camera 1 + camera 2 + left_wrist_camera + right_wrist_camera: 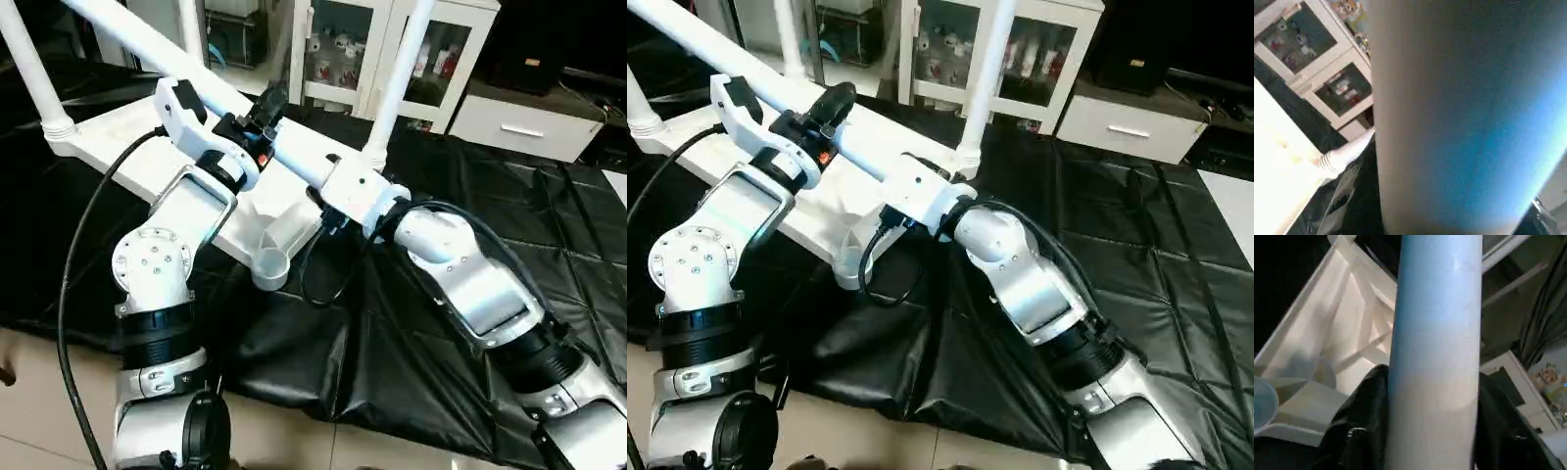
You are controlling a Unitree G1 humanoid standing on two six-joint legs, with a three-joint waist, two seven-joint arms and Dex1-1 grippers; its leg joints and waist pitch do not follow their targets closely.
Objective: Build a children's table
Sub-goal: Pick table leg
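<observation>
White plastic is almost everything here: the top (pixel 147 157) lies upside down on a black sheet (pixel 470 196), with its ribbed underside facing up. Three legs already stand in corner sockets, one at the far left (pixel 29 69), one at the back (pixel 191 29) and one at the far right (pixel 402 69). The near socket (pixel 269 264) is empty, so I judge the step in hand is fitting the last leg.

This fourth leg (pixel 147 44) is held in the air by both arms, lying slantwise above the top, not upright. The left gripper (pixel 257 116) sits around the leg near its middle; its black fingers (pixel 269 103) lie on the tube, but I cannot tell if they press it firmly. The right gripper (pixel 1432 431) is lower on the same leg, near the end that points toward the robot, and its two black fingers (pixel 1364 416) clamp the tube from both sides.

The next move, as I judge it, calls for turning the leg upright, bringing its lower end over the empty socket and pushing it straight down. The leg is long, so it may swing against the standing legs; both arms must turn together. The end of the leg is hidden behind the right wrist, so its exact place over the socket I cannot tell
</observation>
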